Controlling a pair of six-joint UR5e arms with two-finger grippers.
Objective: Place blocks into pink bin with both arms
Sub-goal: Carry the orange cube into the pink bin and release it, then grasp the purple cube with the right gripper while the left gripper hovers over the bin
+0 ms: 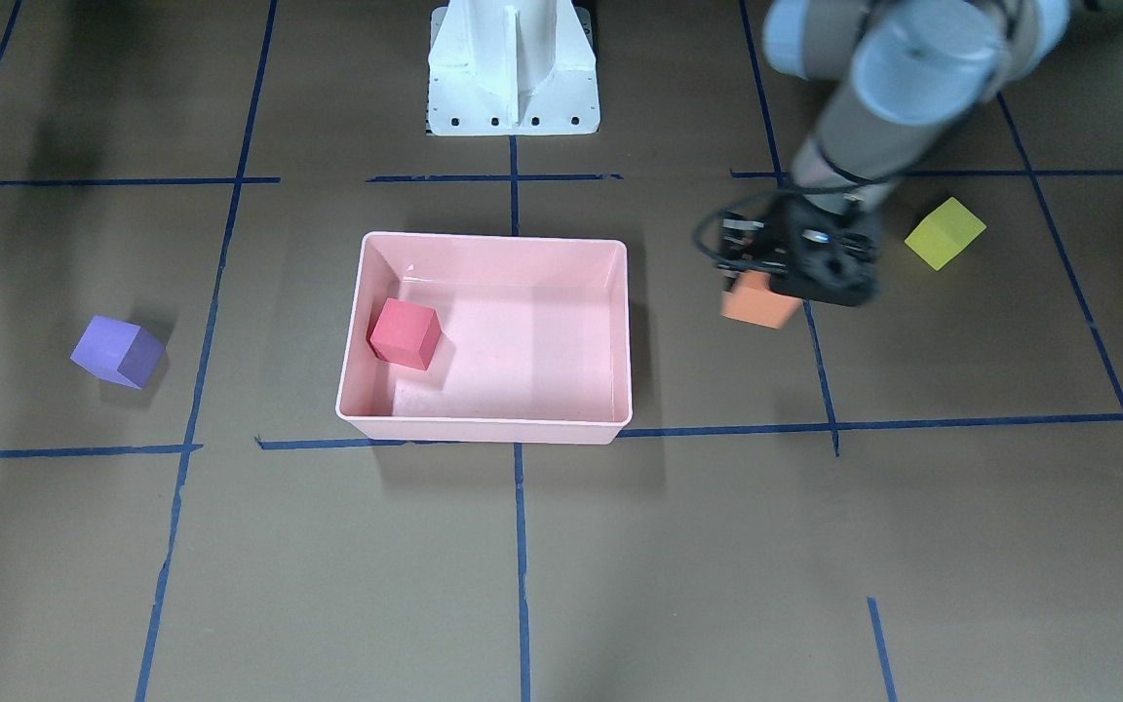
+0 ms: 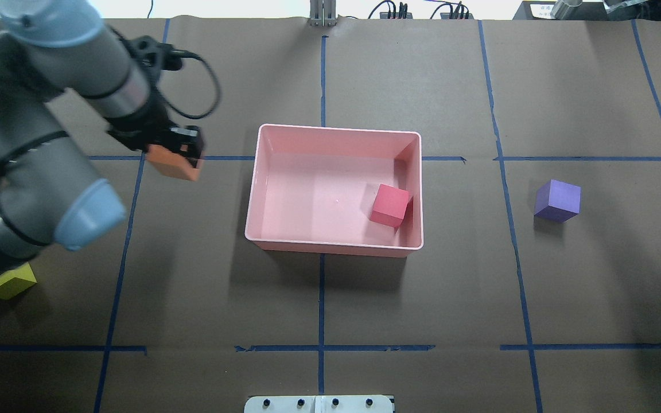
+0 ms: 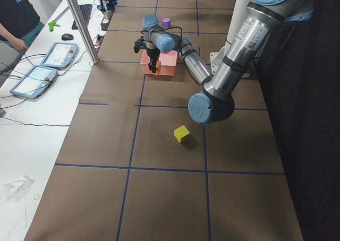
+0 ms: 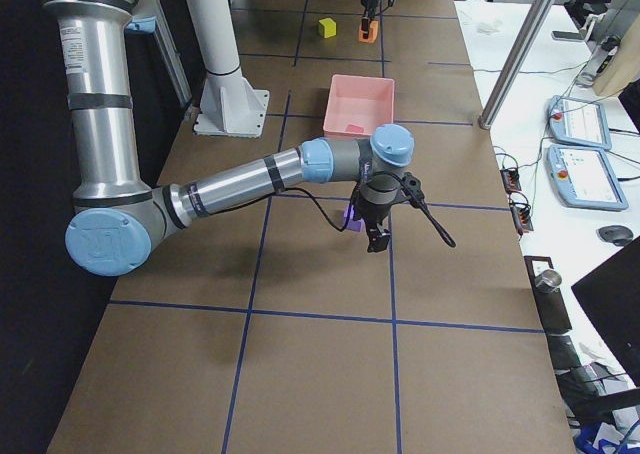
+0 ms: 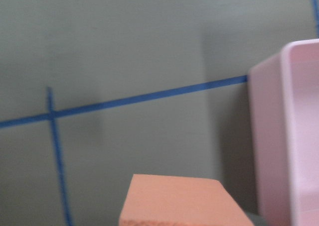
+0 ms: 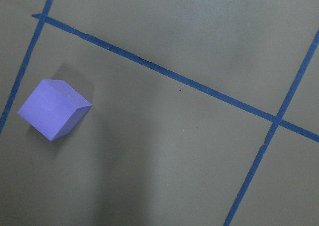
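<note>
- Jaws of the left gripper [image 2: 181, 152] are clamped on the orange block [image 2: 170, 165]; the carry likely needs a short move over the nearby pink bin [image 2: 336, 248] before release.
- The right gripper [image 4: 378, 240] cannot be judged apart or together; the purple block [image 6: 52, 109] sits below it.

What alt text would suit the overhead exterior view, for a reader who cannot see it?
The left gripper holds the orange block just left of the pink bin, where the red block lies. The purple block sits on the table to the right, and the yellow-green block at lower left, partly behind the left arm.
</note>
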